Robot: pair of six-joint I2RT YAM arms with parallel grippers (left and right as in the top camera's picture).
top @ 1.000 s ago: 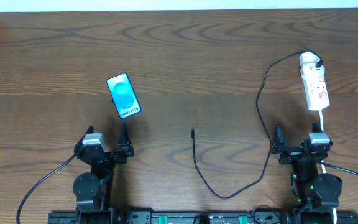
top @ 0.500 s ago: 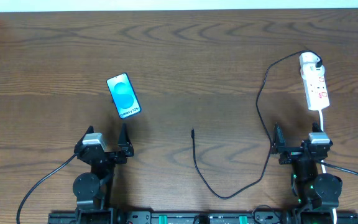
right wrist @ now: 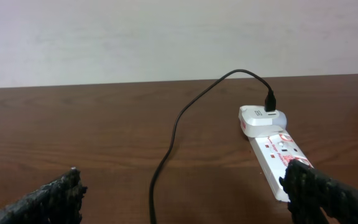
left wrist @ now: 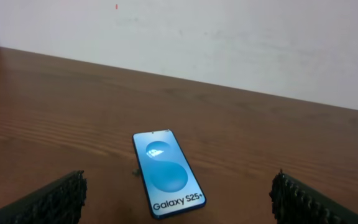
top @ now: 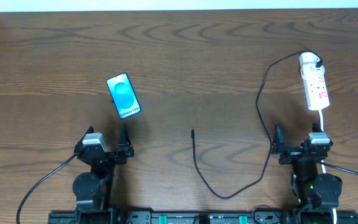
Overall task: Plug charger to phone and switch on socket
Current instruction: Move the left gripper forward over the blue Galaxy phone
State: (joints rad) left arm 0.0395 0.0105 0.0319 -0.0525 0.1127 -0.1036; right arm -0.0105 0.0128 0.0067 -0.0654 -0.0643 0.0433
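Observation:
The phone (top: 123, 96) lies flat on the table at the left, blue screen up; it also shows in the left wrist view (left wrist: 168, 173). The charger cable (top: 261, 99) runs from a white plug on the socket (top: 314, 87), loops along the front, and ends in a black tip (top: 192, 131) lying free mid-table. The socket (right wrist: 272, 152) and cable (right wrist: 173, 134) also show in the right wrist view. My left gripper (top: 107, 144) is open and empty just in front of the phone. My right gripper (top: 294, 144) is open and empty in front of the socket.
A white cord (top: 322, 118) runs from the socket toward the right arm. A white wall (left wrist: 229, 37) stands behind the table's far edge. Thick black robot cables (top: 42, 183) trail at the front left.

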